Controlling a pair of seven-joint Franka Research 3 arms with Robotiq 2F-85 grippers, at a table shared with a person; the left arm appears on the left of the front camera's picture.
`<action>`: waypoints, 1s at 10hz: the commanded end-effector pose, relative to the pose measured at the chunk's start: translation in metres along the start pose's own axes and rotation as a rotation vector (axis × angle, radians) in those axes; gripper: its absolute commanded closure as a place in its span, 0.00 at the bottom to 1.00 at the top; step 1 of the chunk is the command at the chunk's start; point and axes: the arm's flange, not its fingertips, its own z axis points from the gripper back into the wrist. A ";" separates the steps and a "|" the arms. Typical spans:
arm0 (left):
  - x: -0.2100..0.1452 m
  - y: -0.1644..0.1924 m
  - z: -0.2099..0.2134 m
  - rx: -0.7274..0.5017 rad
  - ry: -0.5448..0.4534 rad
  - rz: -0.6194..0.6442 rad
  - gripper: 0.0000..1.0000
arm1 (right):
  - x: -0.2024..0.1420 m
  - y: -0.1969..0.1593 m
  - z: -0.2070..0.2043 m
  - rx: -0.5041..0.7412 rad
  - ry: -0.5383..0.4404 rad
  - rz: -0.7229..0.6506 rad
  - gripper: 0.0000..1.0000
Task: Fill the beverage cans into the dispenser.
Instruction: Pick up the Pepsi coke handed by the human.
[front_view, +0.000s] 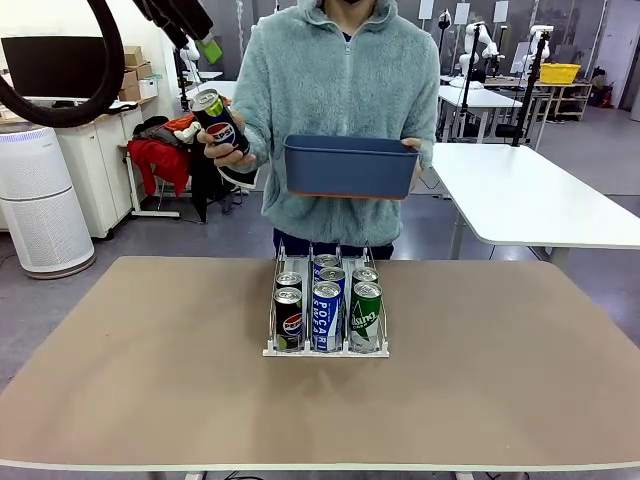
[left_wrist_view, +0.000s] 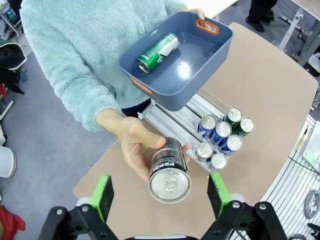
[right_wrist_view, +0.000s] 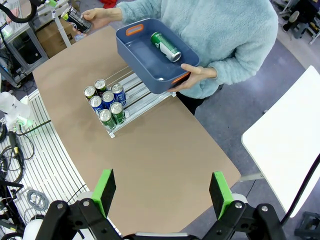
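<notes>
Your left hand (left_wrist_view: 160, 194) is wide open and holds nothing. Just in front of it, the person's hand (left_wrist_view: 132, 145) holds up a black Pepsi can (left_wrist_view: 169, 172), with its silver top turned toward your left wrist camera. The person's other hand (front_view: 415, 165) holds a blue bin (front_view: 345, 165) above the far end of the dispenser (left_wrist_view: 175, 122).

From the front you see the bin's side wall. From both wrist views you look down into it, and a green can (left_wrist_view: 157, 52) lies on its side there.

Your right hand (right_wrist_view: 162, 192) is wide open too, high over the tabletop (right_wrist_view: 165, 150).

Seven cans (front_view: 327, 312) stand in the dispenser, three in the middle lane and two in each side lane, at the end near you. The front view shows their colours: black on the left, blue in the middle, green on the right. The wrist views show their silver tops and the bare lanes behind them.
</notes>
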 end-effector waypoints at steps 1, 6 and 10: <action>-0.015 0.003 -0.011 -0.047 -0.033 -0.003 0.00 | 0.000 0.002 0.000 0.001 0.000 0.001 0.00; -0.025 0.008 -0.033 -0.089 -0.017 -0.024 0.00 | 0.000 0.002 0.000 0.001 0.000 0.001 0.00; -0.030 -0.002 -0.044 -0.058 0.002 0.029 0.00 | 0.000 0.002 0.000 0.001 0.000 0.001 0.00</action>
